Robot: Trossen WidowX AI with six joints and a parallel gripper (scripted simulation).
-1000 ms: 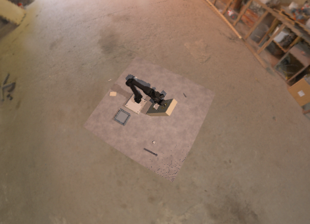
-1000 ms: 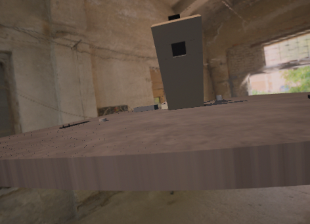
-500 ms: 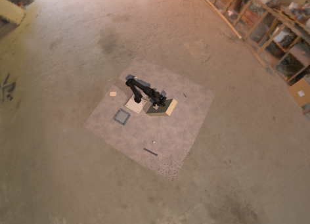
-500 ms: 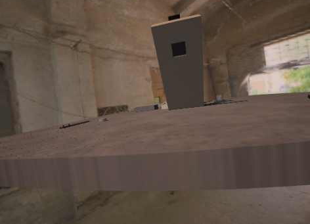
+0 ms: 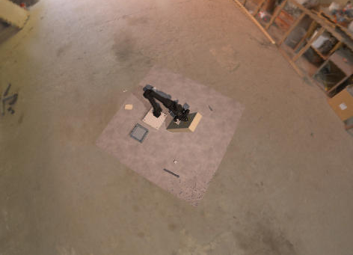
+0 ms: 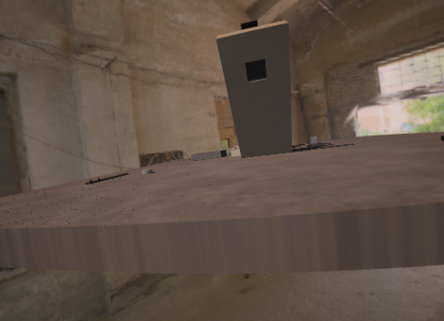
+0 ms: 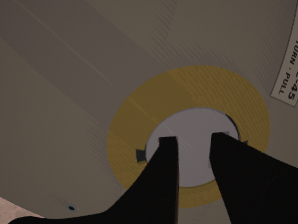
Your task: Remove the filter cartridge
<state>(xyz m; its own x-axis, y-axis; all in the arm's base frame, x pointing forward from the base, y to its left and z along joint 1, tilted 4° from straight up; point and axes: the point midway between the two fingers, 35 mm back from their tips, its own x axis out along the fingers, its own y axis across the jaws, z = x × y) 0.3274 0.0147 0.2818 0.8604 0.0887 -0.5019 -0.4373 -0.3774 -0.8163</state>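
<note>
Wrist view only: cartridge [image 7: 189, 136] seen face-on, yellow ring around a pale grey hub, set in the grey panel [image 7: 73, 63]. Gripper [image 7: 193, 156] pressed up to the hub, both black fingers close together over its lower half, clamped on part of the cartridge face; exact contact hidden behind the fingers. One small dark slot visible on the ring just left of the left finger; a second one barely shows at the right finger's edge. Dark screw hole at the frame's lower left.

Top view only: layout. Arm [image 5: 161, 100] reaching from its pale base plate [image 5: 154, 120] to the panel block [image 5: 185, 122]; gripper [image 5: 182, 115] at the block's grey face. Tray [image 5: 139, 132], grey square with raised rim, on the mat near the base plate, apart from the block. Cartridge itself too small to make out here.

Exterior view only: low angle from the mat edge, back of the panel [image 6: 256, 88] standing upright with a dark square opening high up. Arm hidden behind it apart from a black bit over the top edge.

Writing: label cut off at the wrist frame's right edge, turned sideways, only "TURN · PULL" and "45" readable.

Orientation: cartridge axis perpendicular to the panel face, pointing straight at the wrist camera; slots roughly level, left and right of the hub.
</note>
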